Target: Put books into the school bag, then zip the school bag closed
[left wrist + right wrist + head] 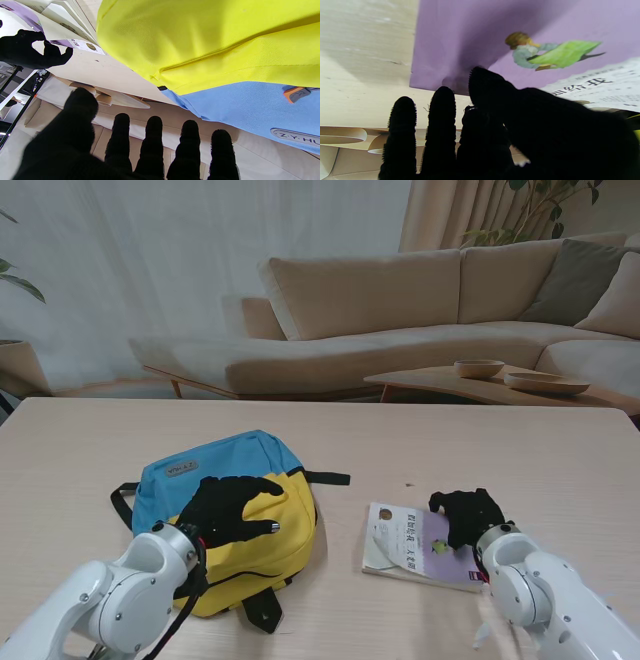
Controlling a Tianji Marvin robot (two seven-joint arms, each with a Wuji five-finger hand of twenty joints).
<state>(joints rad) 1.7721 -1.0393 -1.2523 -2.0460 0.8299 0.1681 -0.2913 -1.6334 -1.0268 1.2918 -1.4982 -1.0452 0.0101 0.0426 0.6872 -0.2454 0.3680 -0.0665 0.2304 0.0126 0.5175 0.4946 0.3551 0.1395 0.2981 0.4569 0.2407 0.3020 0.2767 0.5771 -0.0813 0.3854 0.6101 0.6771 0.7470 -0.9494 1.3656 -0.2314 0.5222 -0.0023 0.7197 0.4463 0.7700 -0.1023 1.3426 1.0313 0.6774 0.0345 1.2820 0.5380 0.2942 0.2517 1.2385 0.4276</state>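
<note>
A blue and yellow school bag [205, 467] lies flat on the table, left of centre. My left hand [232, 508] hovers over its yellow front with the fingers spread, holding nothing; the left wrist view shows the fingers [153, 140] clear of the bag's fabric [212, 45]. To the right lies a purple and white book [408, 542], also seen in the left wrist view [82, 45]. My right hand [466, 515] sits over the book's far right corner. In the right wrist view the fingers [440, 117] reach past the purple cover [545, 22] and grip nothing.
Black straps [262, 610] trail from the bag toward me and to its left. The wooden table [500, 450] stretches beyond both objects. Behind it stand a beige sofa [400, 310] and a low table with bowls [478, 368].
</note>
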